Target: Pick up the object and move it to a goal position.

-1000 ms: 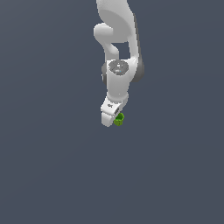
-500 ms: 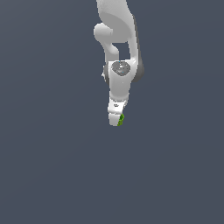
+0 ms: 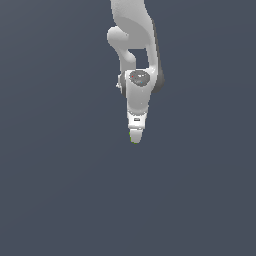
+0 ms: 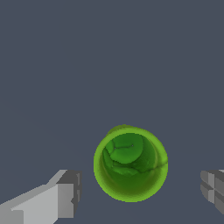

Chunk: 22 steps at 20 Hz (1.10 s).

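Right under the hand (image 3: pixel 135 137), sitting between spread, non-touching fingers (image 4: pixel 65 192): the green object (image 4: pixel 130 164). Looking hollow, cup-like, stiff, probably light and a bit slick. Pinching across the outer wall, mid-height, seeming safest.

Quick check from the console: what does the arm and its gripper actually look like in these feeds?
The arm is smooth, rounded white segments with darker shading at the joints. A dark grey round cap sits on the wrist, above a small dark mark on the hand. The gripper has blocky light grey fingers with darker grey pad faces. No cables show.
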Each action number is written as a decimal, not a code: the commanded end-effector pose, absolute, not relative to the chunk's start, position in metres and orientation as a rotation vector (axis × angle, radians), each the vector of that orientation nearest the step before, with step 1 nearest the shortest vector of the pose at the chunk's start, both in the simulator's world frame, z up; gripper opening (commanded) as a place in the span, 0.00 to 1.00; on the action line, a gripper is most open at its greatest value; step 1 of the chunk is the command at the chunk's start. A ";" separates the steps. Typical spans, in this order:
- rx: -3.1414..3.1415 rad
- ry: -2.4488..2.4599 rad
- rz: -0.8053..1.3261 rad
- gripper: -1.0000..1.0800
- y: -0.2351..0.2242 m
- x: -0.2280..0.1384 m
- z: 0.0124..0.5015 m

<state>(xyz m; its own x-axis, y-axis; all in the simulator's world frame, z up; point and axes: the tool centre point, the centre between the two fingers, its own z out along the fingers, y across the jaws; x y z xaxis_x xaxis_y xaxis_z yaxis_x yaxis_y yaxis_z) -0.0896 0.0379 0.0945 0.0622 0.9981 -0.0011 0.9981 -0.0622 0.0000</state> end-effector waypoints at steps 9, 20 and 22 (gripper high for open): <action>2.244 2.199 0.000 0.96 0.039 -0.093 0.092; 2.239 2.204 0.000 0.96 0.040 -0.094 0.052; 2.238 2.205 0.000 0.96 0.040 -0.094 0.047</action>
<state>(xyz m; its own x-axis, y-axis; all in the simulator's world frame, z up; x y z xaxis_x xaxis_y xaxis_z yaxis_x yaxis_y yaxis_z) -0.0942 0.0398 0.0511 0.0157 0.9999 0.0002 0.9999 -0.0157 -0.0013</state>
